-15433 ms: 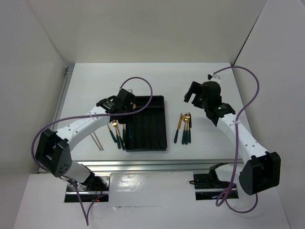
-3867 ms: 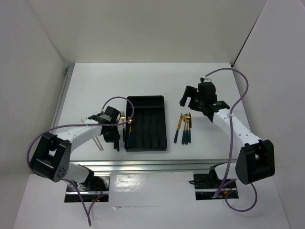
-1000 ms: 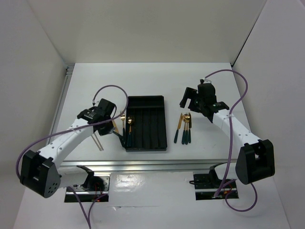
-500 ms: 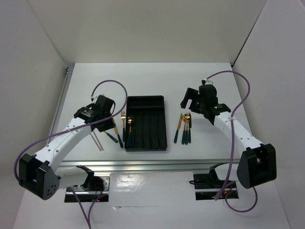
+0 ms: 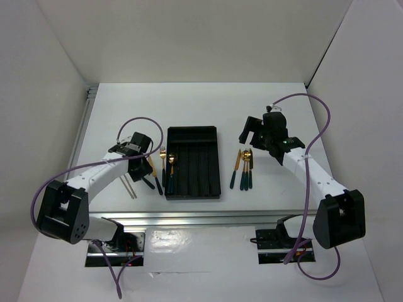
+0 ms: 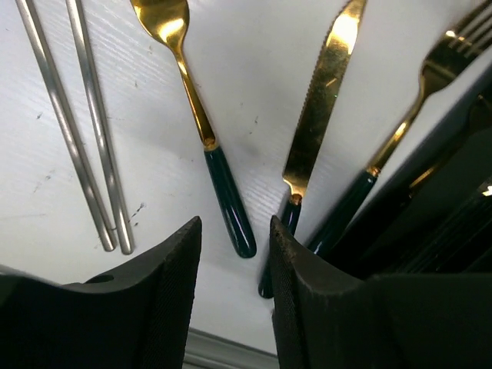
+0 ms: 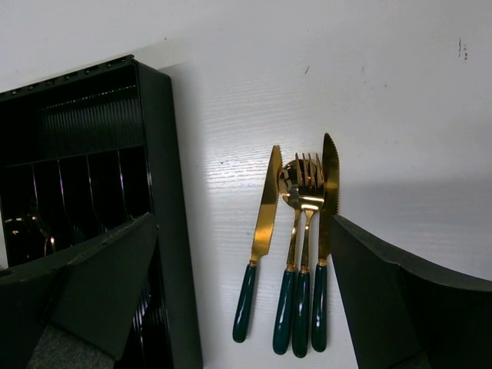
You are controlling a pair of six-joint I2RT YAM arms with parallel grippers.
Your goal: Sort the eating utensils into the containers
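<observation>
The black cutlery tray (image 5: 204, 165) lies mid-table with a gold spoon (image 5: 172, 165) in its leftmost compartment. Left of it on the table lie pale chopsticks (image 6: 77, 123), a spoon (image 6: 201, 131), a knife (image 6: 317, 131) and a fork (image 6: 407, 131) against the tray wall (image 6: 453, 192). My left gripper (image 6: 234, 231) is open and empty, low over the spoon's green handle; it also shows in the top view (image 5: 142, 167). My right gripper (image 7: 244, 254) is open and empty, above two knives (image 7: 264, 223), a spoon (image 7: 290, 231) and a fork (image 7: 307, 231) right of the tray (image 7: 165, 192).
White walls close in the table on the left, back and right. A metal rail (image 5: 189, 217) runs along the near edge, just in front of the left-hand utensils' handles. Purple cables loop over both arms.
My left arm has dropped and pulled in, bringing the open gripper down over the utensils left of the tray. The right arm has barely moved. A spoon has moved from the table into the tray.
</observation>
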